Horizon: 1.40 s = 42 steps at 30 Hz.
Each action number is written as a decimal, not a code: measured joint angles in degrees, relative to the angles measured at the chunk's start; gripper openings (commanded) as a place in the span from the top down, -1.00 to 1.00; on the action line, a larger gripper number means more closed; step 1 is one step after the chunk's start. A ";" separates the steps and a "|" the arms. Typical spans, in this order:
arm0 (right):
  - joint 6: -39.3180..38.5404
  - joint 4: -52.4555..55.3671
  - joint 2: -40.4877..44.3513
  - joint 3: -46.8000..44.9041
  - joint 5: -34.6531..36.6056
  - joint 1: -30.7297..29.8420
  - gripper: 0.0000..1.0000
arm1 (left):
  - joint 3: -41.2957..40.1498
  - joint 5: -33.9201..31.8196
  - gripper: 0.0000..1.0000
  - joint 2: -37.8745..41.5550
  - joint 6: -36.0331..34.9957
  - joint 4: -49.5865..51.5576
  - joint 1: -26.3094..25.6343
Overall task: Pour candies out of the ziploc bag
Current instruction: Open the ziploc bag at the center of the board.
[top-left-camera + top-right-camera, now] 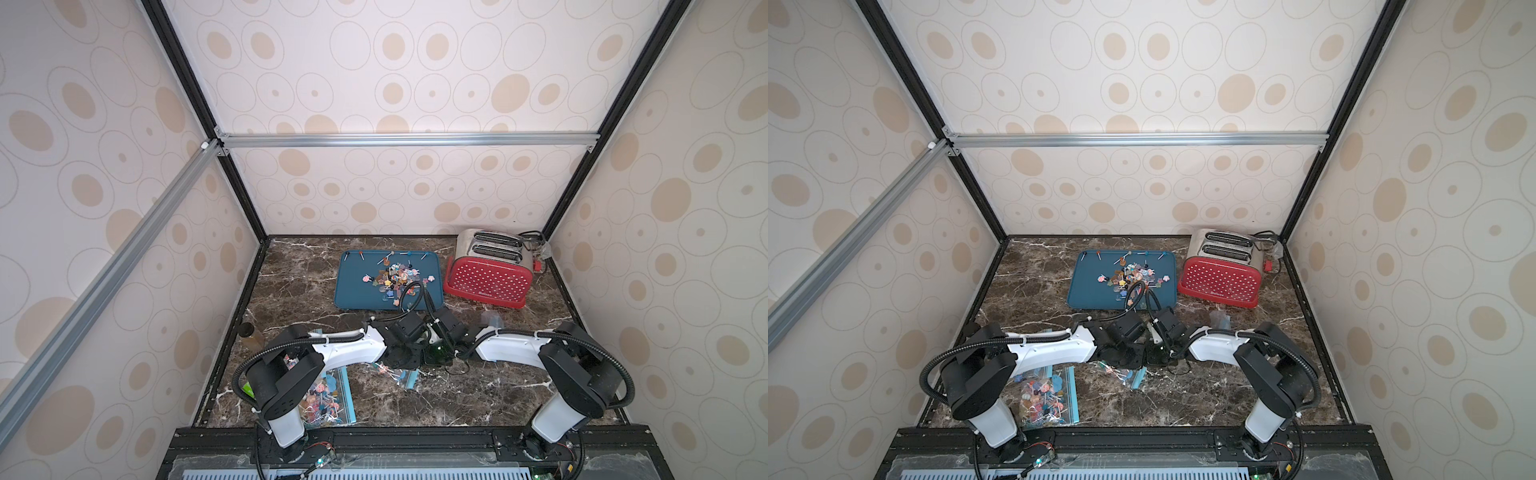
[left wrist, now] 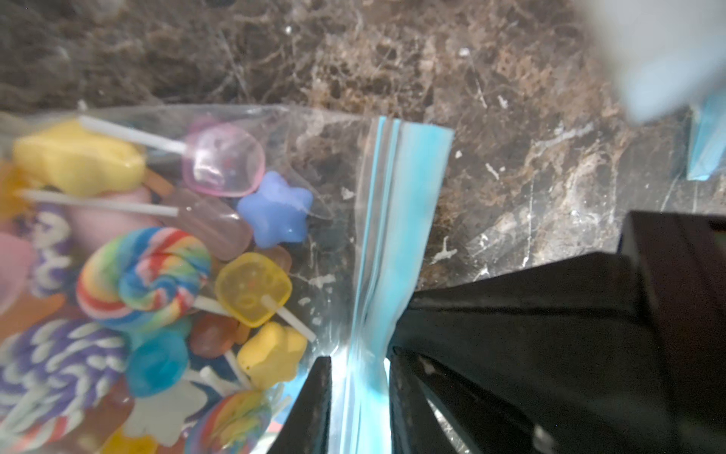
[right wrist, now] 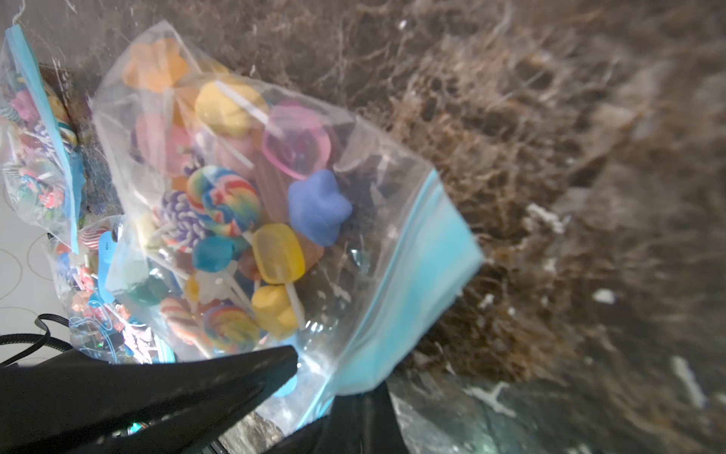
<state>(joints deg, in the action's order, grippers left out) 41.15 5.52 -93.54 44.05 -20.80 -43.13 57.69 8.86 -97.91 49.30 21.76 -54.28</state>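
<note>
The bag (image 3: 377,220) hangs low between your two wrists, the candies (image 2: 145,275) inside, and the zip looks closed. The left gripper (image 2: 359,365) is part open around the blue zip strip (image 2: 393,220), not yet pinching it. The right gripper (image 3: 334,371) is fully closed on the film beside it. Pull the lips apart gently, without slipping, then tip it over the tray (image 1: 353,291) beyond.

Candies (image 1: 395,279) on tray (image 1: 356,293) (toaster (image 1: 487,284) right)
</note>
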 measured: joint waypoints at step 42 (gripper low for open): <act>0.61 -6.40 3.65 -0.13 -3.65 -1.51 1.00 | -10.47 1.55 0.29 16.85 -8.63 -0.42 4.50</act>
<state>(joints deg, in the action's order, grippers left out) 41.76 -0.89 -89.89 43.92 -24.45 -44.64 47.22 10.41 -81.06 40.66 21.34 -49.78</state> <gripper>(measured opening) 0.046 0.362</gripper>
